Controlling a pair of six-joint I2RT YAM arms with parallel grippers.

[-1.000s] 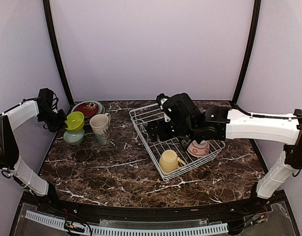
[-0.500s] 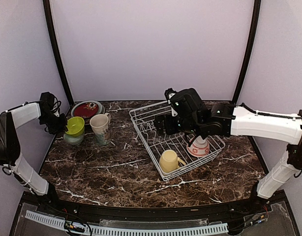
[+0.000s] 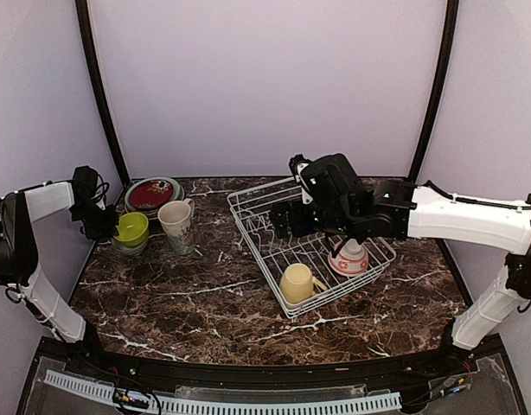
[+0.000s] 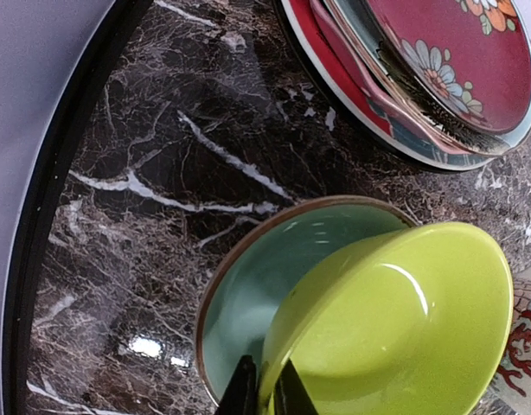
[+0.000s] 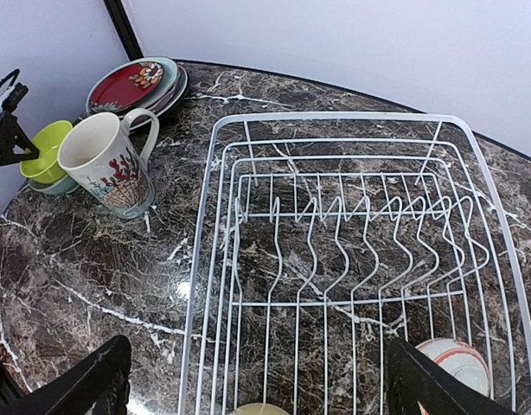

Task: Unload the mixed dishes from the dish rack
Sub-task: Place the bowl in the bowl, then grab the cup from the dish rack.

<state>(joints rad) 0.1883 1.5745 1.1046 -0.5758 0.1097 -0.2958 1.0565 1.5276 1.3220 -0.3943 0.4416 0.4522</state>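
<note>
Marble tabletop (image 3: 205,294): lime bowl (image 3: 131,228), teal bowl (image 4: 248,281)

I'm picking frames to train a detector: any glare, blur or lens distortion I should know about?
Left wrist: a bright highlight streaks the inside of the lime bowl, and a white glare spot sits on the marble tabletop. Right wrist: the wide-angle view splays the sides of the dish rack, with a small sheen on the marble. Top external: even, soft light, no harsh shadows, sharp throughout.

White-shelled left arm (image 3: 47,198), white-shelled right arm (image 3: 460,220), black joint housings (image 3: 369,221), black cable loops at the left wrist (image 3: 93,178), matte black end effector fingers (image 5: 97,380)
</note>
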